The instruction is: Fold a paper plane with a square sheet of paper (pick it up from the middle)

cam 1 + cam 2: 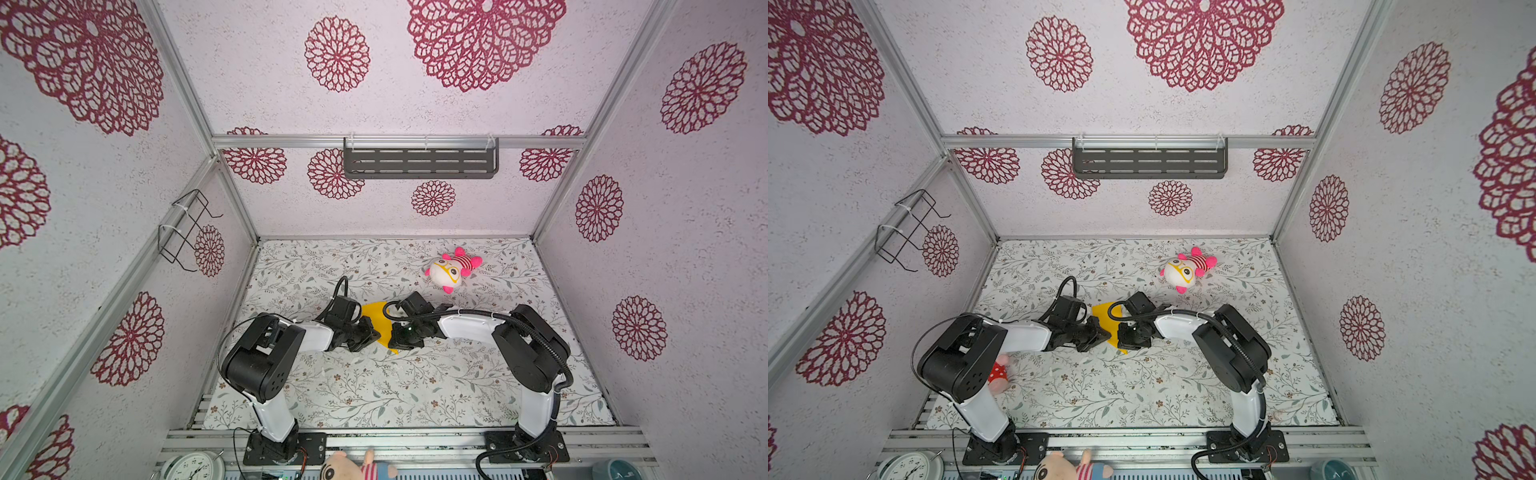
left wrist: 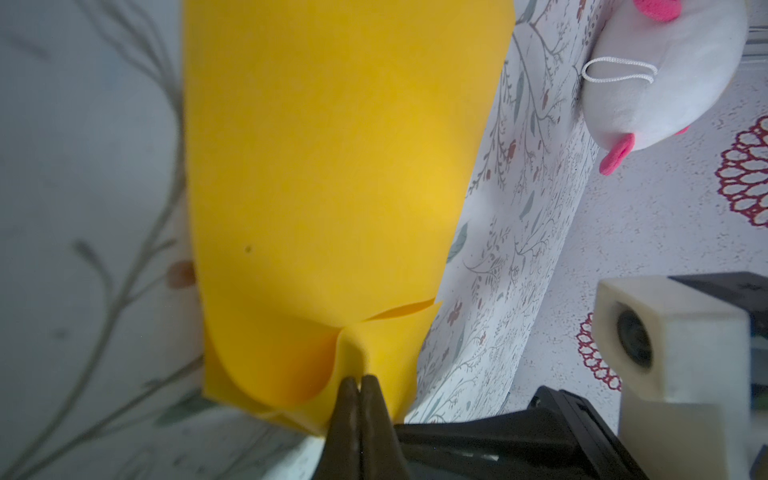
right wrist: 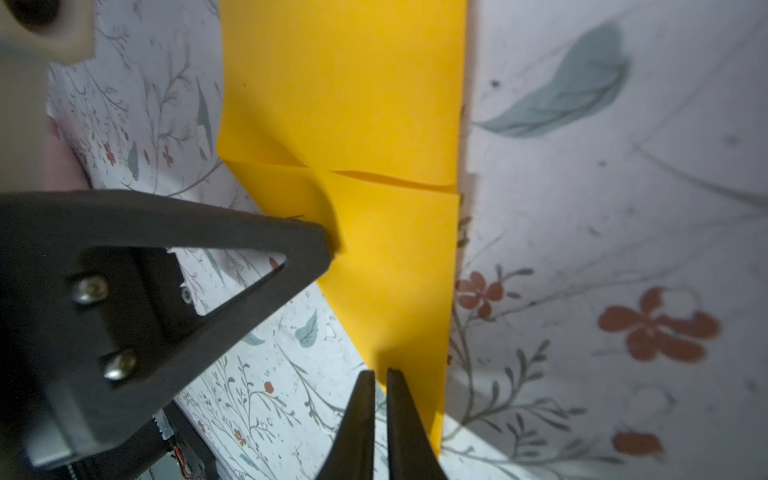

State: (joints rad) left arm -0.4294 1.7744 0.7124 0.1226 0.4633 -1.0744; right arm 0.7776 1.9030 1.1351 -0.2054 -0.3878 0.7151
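2 top cams look down on whole scene; wrist cams v. close, both share paper (image 2: 332,166).

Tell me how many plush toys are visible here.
3. The pink-and-white plush toy lies on the table, back right; a pig-like plush toy lies outside the front rail; a red-dotted plush toy sits near the table's left edge, half hidden by the left arm.

Yellow-orange paper (image 1: 373,314), partly folded, one flap curling.

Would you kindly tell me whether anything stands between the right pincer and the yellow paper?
Nothing visible does: the right pincer sits at the edge of the paper. The left pincer pinches a flap; the plush toy lies apart.
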